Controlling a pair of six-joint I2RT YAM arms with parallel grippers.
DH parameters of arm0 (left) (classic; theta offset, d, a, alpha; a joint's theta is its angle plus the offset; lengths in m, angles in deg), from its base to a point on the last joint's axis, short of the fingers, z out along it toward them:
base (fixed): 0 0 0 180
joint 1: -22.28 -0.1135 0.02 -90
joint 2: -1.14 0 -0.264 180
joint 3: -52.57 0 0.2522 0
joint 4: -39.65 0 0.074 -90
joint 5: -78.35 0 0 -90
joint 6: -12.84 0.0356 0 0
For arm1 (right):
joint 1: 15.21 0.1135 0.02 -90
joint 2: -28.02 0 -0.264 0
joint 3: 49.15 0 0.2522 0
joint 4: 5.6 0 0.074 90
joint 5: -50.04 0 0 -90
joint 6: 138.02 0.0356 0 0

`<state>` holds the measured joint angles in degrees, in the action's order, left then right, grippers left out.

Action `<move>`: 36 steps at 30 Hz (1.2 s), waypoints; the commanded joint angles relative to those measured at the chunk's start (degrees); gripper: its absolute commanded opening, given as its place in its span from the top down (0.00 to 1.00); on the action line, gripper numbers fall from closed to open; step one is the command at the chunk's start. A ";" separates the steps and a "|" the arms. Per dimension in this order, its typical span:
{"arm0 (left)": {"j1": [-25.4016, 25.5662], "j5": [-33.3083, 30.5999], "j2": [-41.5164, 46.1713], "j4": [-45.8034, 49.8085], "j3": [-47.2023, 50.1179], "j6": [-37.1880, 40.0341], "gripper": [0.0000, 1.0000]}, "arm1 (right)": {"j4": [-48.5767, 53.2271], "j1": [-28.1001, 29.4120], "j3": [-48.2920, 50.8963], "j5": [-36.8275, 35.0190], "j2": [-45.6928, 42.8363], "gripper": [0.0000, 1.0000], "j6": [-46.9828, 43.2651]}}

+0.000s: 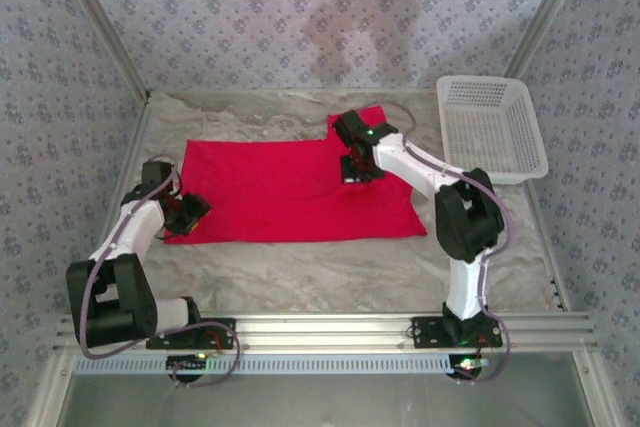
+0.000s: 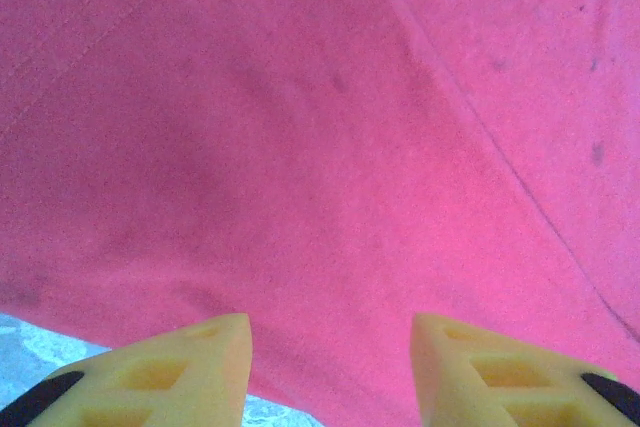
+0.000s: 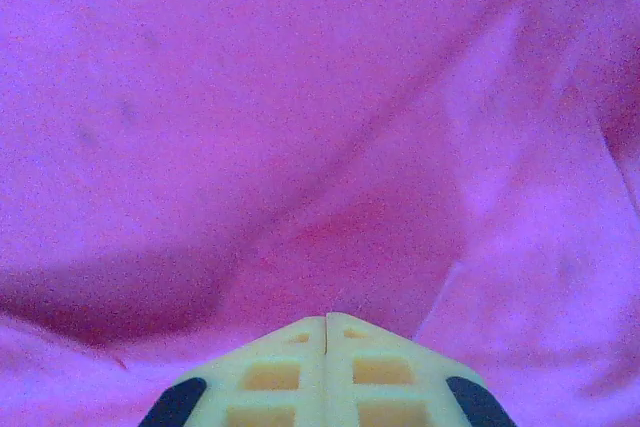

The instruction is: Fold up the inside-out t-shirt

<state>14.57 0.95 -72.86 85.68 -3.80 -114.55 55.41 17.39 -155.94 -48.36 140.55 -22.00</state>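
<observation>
Now the red t-shirt (image 1: 280, 192) is laid flat on the bench (image 1: 300, 272), the left fingers (image 2: 200, 362) held apart at its edge, the right fingers (image 3: 290, 372) pressed together.

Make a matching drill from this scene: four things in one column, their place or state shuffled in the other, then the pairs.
1. bright red fabric t-shirt
2. white plastic mesh basket
3. left gripper
4. right gripper

A. fingers shut together
B. far right of the table
C. spread flat mid-table
D. fingers apart at the shirt's edge

Pairs: 1-C, 2-B, 3-D, 4-A
</observation>
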 commanded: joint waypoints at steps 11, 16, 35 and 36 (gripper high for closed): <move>2.98 0.34 -2.25 -0.38 -3.37 0.82 0.57 | 9.39 -0.85 -29.40 -2.09 17.25 0.61 -6.09; 4.26 1.11 -2.86 -1.21 -4.56 -0.22 0.57 | 0.69 -2.97 -6.07 2.20 2.99 0.61 -1.83; 2.78 3.70 -5.94 -3.83 -4.20 -0.85 0.56 | -12.20 -8.98 2.70 13.46 8.17 0.51 3.16; 2.73 3.80 -5.74 -3.59 -4.00 -0.69 0.56 | -12.15 -8.91 0.88 13.03 8.82 0.51 3.37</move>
<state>17.76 4.03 -80.73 82.29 -8.61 -114.76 43.91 8.49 -150.11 -34.11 147.43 -20.03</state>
